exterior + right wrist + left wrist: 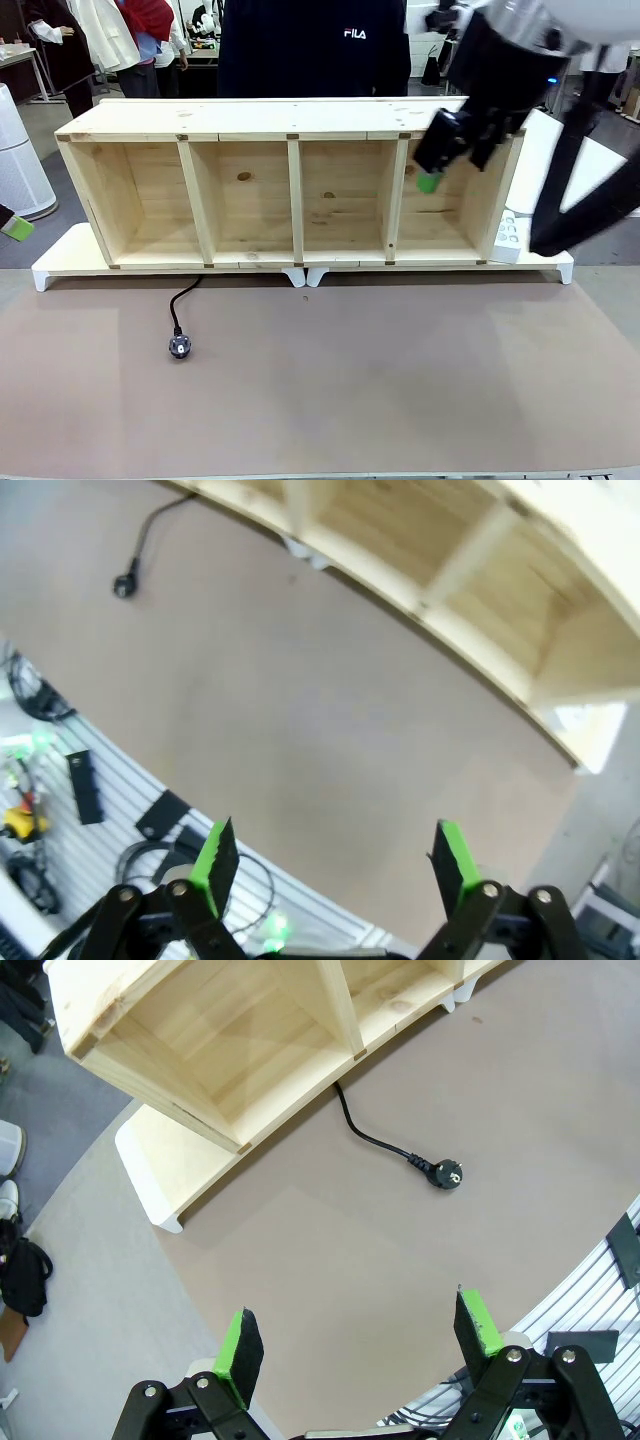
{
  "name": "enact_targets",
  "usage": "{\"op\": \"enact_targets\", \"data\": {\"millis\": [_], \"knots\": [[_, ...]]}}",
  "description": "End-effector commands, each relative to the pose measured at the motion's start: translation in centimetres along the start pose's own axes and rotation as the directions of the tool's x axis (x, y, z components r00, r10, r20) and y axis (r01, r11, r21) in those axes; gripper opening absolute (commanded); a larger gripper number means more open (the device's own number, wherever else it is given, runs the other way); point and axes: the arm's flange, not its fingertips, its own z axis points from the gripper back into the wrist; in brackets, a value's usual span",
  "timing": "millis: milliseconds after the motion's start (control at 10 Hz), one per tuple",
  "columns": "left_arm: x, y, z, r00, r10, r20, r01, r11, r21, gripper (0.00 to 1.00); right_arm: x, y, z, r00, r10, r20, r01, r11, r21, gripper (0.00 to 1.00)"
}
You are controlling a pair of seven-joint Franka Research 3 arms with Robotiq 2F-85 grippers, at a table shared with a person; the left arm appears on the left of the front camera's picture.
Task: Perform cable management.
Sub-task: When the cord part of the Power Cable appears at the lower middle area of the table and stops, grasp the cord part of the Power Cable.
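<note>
The cable (186, 300) is a thin black cord that comes out from under the wooden shelf (290, 262) and ends in a round black plug (180, 346) on the brown table top. It also lies in the left wrist view as cable (375, 1140) with plug (447, 1173), and small in the right wrist view as cable (142, 540). My left gripper (358, 1335) hangs open high above the table's left part, nothing between its pads. My right gripper (455, 172) is open in front of the shelf's rightmost compartment, and its wrist view shows the gripper (332, 855) empty.
The long shelf lies on its side with several open compartments on a white base (60, 265). A white power strip (507, 235) leans at its right end. A person in a dark top (315, 50) stands behind the shelf. The brown table top (350, 390) spreads in front.
</note>
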Motion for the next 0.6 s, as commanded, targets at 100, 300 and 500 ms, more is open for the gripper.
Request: {"op": "enact_targets", "data": {"millis": [100, 300, 500], "knots": [[0.2, 0.1, -0.1, 1.0, -0.006, 0.011, 0.006, 1.0, 0.004, 1.0, 5.6, 5.7, -1.7, 0.997, 0.051, -0.065, -0.049, 0.998, 0.034, 1.0], [0.2, 0.1, -0.1, 1.0, -0.006, 0.011, 0.006, 1.0, 0.004, 1.0, 8.6, 9.4, -4.0, 0.995, 0.074, -0.066, -0.07, 0.996, 0.053, 1.0], [0.2, 0.1, -0.1, 1.0, -0.006, 0.011, 0.006, 1.0, 0.004, 1.0, 11.4, 12.9, -7.8, 0.994, 0.086, -0.07, -0.08, 0.993, 0.083, 1.0]]}}
